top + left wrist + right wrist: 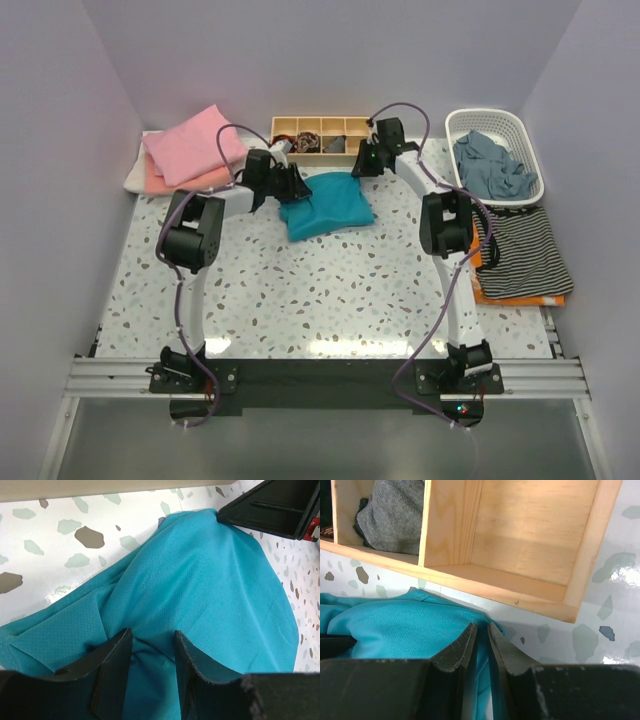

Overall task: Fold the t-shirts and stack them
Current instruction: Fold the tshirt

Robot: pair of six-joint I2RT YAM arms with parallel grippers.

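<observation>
You're folding the teal t-shirt (pixel 325 212), lying at the middle of the counter's (pixel 330 295) far edge, with the left pincer (pixel 152 636) open at its cloth and the right pincer (pixel 481 630) pinching it; the next move is likely calling for the left pincer to close on the cloth too.

Bright, even light falls from overhead, leaving only soft, short shadows. The bench (pixel 330 290) carries a pale glare band at its near edge, well in front of the teal t-shirt (pixel 325 205). In the wrist views the cloth's weave is sharp, while the left gripper (pixel 152 637) and right gripper (pixel 482 630) look dark and slightly soft.
</observation>
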